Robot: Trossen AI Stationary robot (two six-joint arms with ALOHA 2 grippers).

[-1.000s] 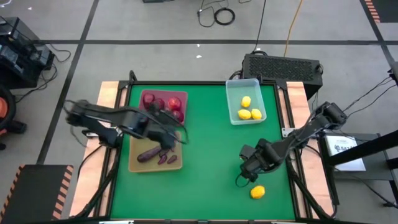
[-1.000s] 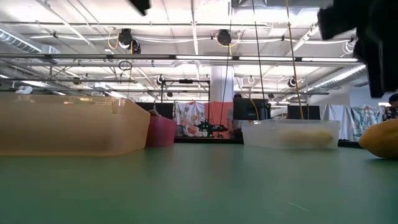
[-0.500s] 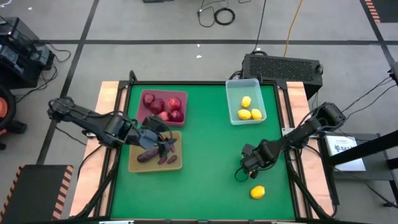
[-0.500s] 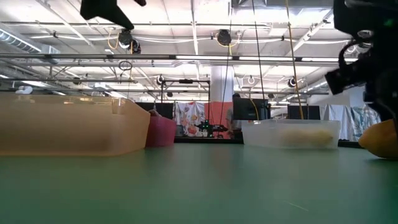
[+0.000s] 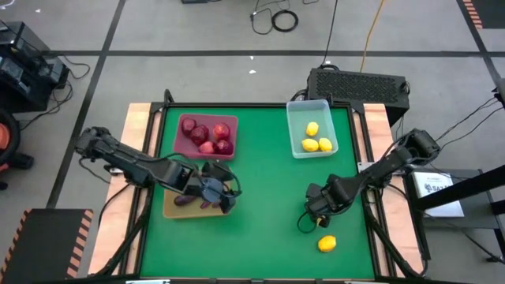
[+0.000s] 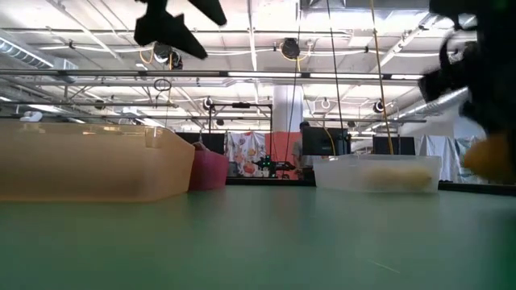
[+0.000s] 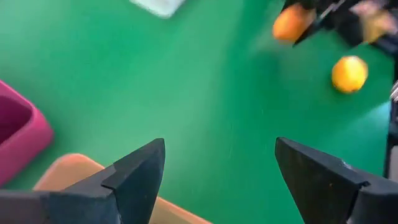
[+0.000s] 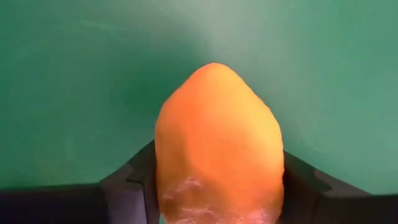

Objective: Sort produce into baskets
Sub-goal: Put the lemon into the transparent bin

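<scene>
Clear bin point(image 5: 308, 128) holds three lemons point(image 5: 318, 144); right gripper point(image 8: 214, 186) clasps a lemon point(image 8: 217, 168), left gripper point(image 7: 214, 180) gapes.

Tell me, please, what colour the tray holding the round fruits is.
Maroon-pink tray, clearest in the high view.

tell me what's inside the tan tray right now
Dark purple vegetables lie in the tan tray; parts of them show. The left pincer hangs open over its right end and covers the rest, so no count is possible.
</scene>
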